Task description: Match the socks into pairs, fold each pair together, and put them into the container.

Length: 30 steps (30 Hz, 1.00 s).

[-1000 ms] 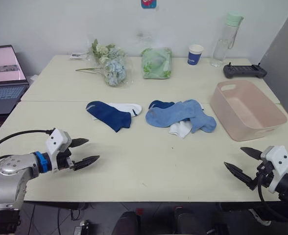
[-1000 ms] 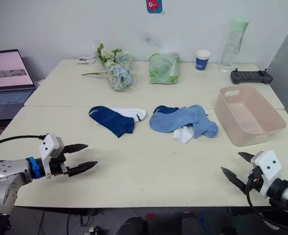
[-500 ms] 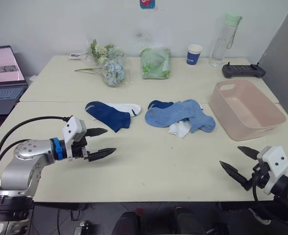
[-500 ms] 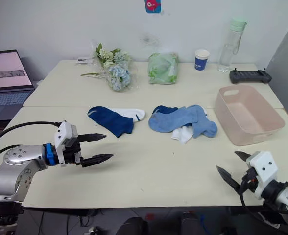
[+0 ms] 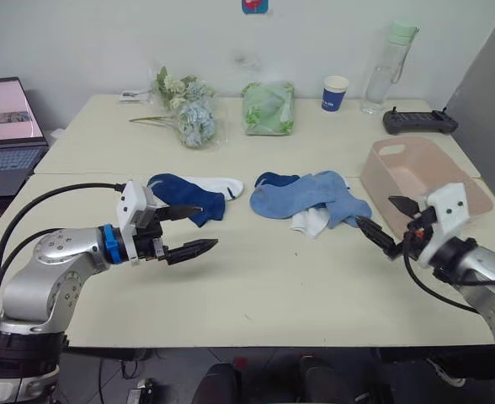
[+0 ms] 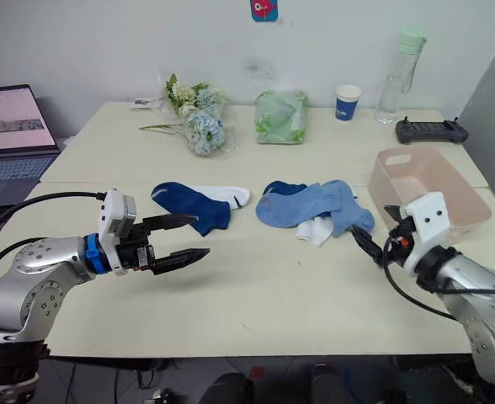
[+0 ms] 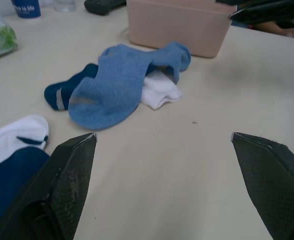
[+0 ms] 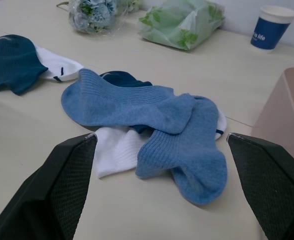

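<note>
Left eye view: a table (image 5: 256, 286) is seen bearing the pink container (image 5: 423, 187) at right. Beside it lies a heap of light blue socks (image 5: 311, 198) over white and navy ones; a navy sock (image 5: 186, 197) overlaps a white sock (image 5: 218, 185). Both the left gripper (image 5: 193, 230) and right gripper (image 5: 384, 220) are held with fingers apart, holding nothing.

Navy sock (image 5: 184, 195), lt-blue socks (image 5: 308, 195), white sock (image 5: 310, 222), pale pink tub (image 5: 422, 189).

Tool (image 8: 159, 187) open; socks (image 8: 147, 117) heaped.
</note>
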Each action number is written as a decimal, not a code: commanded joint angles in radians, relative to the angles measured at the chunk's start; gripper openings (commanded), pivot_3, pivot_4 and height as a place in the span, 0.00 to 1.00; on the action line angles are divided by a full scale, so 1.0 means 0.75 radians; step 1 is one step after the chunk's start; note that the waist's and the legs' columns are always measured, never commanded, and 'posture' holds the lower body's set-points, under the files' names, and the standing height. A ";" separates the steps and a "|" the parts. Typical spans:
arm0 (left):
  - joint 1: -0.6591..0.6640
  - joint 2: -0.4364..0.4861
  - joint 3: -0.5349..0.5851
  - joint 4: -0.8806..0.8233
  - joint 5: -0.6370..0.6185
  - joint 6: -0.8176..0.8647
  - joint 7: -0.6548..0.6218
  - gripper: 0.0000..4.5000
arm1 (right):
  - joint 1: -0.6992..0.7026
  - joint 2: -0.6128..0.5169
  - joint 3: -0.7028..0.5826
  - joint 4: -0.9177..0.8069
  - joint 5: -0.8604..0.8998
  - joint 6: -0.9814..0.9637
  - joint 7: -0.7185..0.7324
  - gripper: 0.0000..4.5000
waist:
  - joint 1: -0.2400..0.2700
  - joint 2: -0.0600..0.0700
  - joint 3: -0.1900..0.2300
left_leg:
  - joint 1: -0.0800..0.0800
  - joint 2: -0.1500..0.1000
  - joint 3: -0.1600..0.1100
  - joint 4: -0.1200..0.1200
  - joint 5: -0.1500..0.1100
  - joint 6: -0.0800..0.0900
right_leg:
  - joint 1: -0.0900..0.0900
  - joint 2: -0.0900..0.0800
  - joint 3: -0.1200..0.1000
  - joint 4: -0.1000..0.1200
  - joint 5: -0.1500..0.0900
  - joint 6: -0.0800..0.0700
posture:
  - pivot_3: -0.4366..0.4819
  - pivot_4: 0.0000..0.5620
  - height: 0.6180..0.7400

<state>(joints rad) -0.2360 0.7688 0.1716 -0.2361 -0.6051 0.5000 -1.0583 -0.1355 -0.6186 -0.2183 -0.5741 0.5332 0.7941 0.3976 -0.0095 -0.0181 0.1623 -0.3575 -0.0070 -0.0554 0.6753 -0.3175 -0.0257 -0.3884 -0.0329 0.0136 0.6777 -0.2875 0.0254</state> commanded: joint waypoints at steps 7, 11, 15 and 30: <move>-0.018 -0.015 0.003 -0.029 -0.011 -0.020 0.015 1.00 | -0.350 0.162 0.139 0.387 -0.147 -0.036 -0.110 0.99 | -0.018 0.001 0.000 | -0.002 0.001 0.000 0.001 0.000 0.000 | -0.001 0.001 0.000 0.001 0.000 0.000 | 0.48 0.27 1.00; -0.021 -0.019 -0.010 -0.038 -0.009 -0.021 0.021 1.00 | -0.510 0.239 0.168 0.598 -0.185 -0.036 -0.127 0.99 | -0.023 0.001 0.000 | -0.003 0.000 0.000 0.001 0.000 0.000 | -0.002 0.001 0.000 0.001 0.000 0.000 | 0.48 0.27 1.00; -0.032 -0.022 -0.022 -0.044 -0.007 -0.017 0.032 1.00 | -0.621 0.279 0.209 0.762 -0.261 -0.120 -0.115 0.99 | -0.024 0.001 0.001 | -0.004 0.001 0.000 0.001 0.000 0.000 | -0.003 0.001 0.000 0.001 0.000 0.000 | 0.48 0.27 1.00; -0.079 -0.045 -0.051 -0.079 -0.034 0.029 0.094 1.00 | -0.894 0.379 0.270 1.340 -0.435 -0.427 -0.023 0.78 | -0.030 0.001 0.001 | -0.008 0.001 0.003 0.001 0.000 0.000 | -0.009 0.001 0.002 0.002 0.000 -0.001 | 0.48 0.27 1.00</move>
<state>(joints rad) -0.2735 0.7392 0.1206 -0.2528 -0.6101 0.5152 -1.0047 -0.7683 -0.3400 -0.0021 0.4124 0.2108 0.5082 0.3715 -0.0323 -0.0172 0.1628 -0.3634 -0.0063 -0.0533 0.6765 -0.3174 -0.0258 -0.3956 -0.0324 0.0152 0.6794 -0.2871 0.0250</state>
